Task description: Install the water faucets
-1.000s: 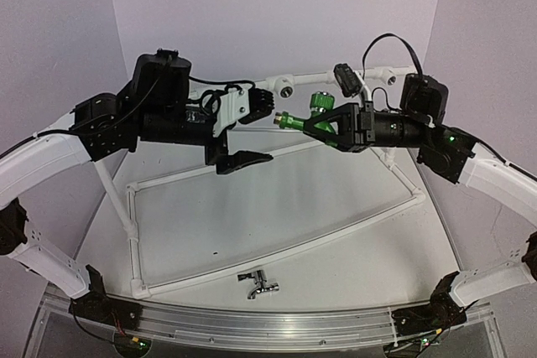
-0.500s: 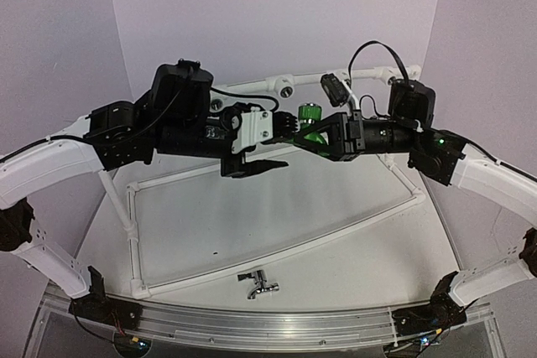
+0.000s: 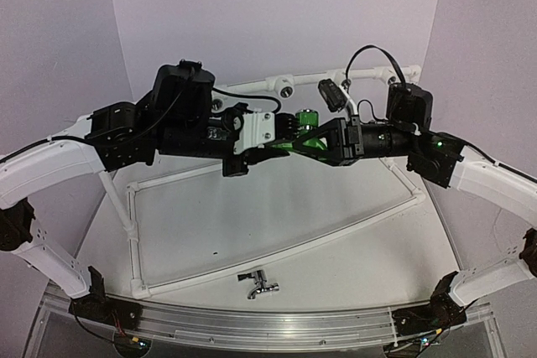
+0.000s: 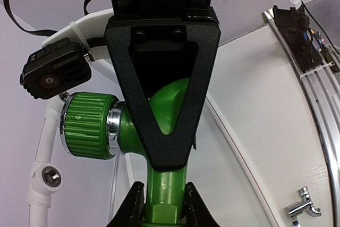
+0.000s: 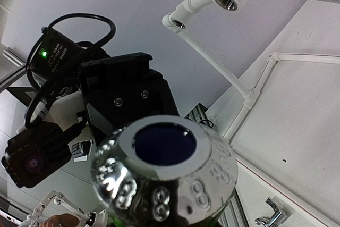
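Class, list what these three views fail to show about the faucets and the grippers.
- Top external: most of the green faucet, covered by the left gripper and right gripper.
- Right wrist: the right fingers, blocked by the faucet's close, blurred knob; the chrome faucet, cut by the bottom edge.
- Left wrist: the left fingers' bases, cut by the bottom edge.

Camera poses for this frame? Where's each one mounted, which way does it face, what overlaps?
Top external: above and behind the bases, looking down at the table; both arms show, left hand and right hand meeting on the green faucet.
Left wrist: on the left arm, facing the right hand's finger across the faucet; own fingertips clamp it.
Right wrist: on the right arm, facing the left arm past the faucet's knob end; own fingers not visible.
Shared: all three catch the chrome faucet on the table.
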Action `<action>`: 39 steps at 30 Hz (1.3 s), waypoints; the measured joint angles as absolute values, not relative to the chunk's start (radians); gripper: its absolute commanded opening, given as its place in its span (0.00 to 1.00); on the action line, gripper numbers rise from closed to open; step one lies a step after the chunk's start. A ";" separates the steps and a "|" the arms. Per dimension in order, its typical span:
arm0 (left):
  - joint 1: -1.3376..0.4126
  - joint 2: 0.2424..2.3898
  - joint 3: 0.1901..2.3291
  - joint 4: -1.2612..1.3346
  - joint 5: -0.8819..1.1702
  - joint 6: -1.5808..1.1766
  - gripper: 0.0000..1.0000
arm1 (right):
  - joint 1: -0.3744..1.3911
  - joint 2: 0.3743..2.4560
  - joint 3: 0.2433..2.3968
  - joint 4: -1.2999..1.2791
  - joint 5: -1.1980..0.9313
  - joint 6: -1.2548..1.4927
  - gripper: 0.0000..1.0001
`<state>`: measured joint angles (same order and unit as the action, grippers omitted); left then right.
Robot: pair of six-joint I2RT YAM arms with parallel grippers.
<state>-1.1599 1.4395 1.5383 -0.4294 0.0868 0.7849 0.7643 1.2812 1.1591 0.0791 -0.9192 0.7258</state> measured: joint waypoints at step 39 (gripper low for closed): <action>-1.115 1.298 1.516 -0.461 0.491 0.299 0.00 | 0.870 1.006 1.223 -0.137 -0.593 -1.338 0.77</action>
<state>-1.1151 1.2980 1.5162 -0.4613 0.4905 0.2987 0.8702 1.0057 1.2234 -0.1373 -0.5927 -1.3380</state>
